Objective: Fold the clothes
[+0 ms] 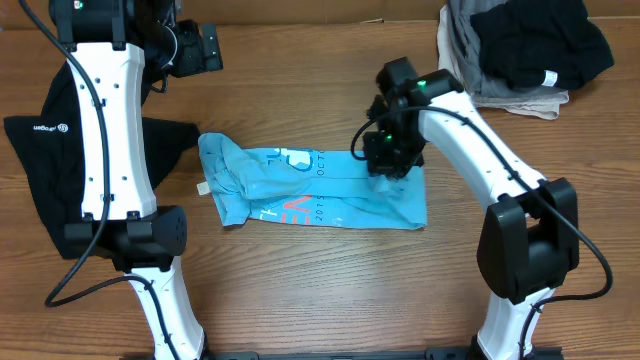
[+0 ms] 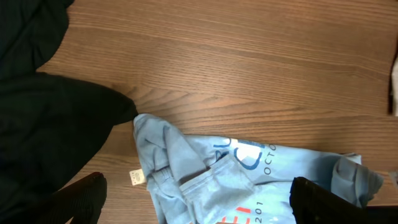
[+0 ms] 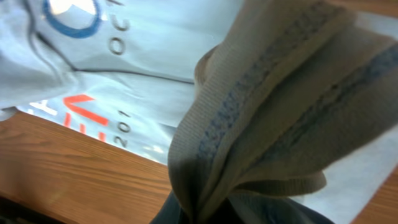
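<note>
Now the right gripper (image 1: 385, 165) pinches the blue T-shirt's (image 1: 300, 190) bunched hem.
Meanwhile the left gripper (image 2: 202, 202) hangs wide open; a black top (image 1: 50, 150) lies beside the shirt, and a clothes pile (image 1: 520, 50) sits in the far corner.

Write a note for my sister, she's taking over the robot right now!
Left gripper: open, empty, off the shirt.
Right gripper: shut on a bunched hem at the right end of the blue shirt.
Black top: lies unfolded at the table's left, under the left arm.
Pile of clothes: far right corner.
Done: blue shirt is a rough strip with a crumpled left end.
Left: finish folding it, then the rest.
</note>
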You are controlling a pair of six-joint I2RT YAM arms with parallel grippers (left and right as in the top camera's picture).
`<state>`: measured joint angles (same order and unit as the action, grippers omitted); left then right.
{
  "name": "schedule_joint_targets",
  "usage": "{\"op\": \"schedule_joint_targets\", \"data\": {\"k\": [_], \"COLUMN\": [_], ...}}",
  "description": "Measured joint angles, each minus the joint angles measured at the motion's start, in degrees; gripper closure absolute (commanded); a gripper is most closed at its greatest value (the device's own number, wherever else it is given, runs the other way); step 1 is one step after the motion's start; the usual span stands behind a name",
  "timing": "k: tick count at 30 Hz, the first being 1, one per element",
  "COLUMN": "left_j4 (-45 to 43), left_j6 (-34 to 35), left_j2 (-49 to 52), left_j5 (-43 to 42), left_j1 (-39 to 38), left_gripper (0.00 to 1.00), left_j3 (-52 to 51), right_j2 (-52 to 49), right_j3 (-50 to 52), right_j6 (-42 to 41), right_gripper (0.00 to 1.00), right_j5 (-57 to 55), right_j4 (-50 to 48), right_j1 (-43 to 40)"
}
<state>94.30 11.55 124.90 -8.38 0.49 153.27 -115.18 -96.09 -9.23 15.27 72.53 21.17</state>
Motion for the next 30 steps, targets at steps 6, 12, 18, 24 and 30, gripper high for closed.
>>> {"op": "schedule_joint_targets", "data": {"k": [6,12,18,24,30], "left_j4": [-0.04,-0.02,0.37,2.27,2.21], "left_j6": [-0.02,-0.11,-1.11,-1.97,-2.80], "left_j2": [0.04,0.04,0.04,0.04,0.04], "left_j5": [0.50,1.20,2.43,2.84,2.78], "left_j1": [0.00,0.00,0.00,0.00,0.00], "left_gripper": [0.02,0.01,0.00,0.00,0.02], "left_j3": [-0.31,-0.31,-0.48,-4.90,-15.87], "right_j2": [0.00,0.00,0.02,1.07,2.78], "right_j3": [0.00,0.00,-0.02,-1.40,-2.89], "right_j6": [-1.90,-2.73,-1.57,-0.39,1.77], "right_gripper": [0.96,0.35,0.16,0.06,0.10], "right_j5": [0.37,2.19,3.63,4.00,3.96], "right_j4": [-1.77,-2.05,-1.14,1.62,6.01], "right_j1": [2.27,3.85,5.03,-0.70,-11.26]}}
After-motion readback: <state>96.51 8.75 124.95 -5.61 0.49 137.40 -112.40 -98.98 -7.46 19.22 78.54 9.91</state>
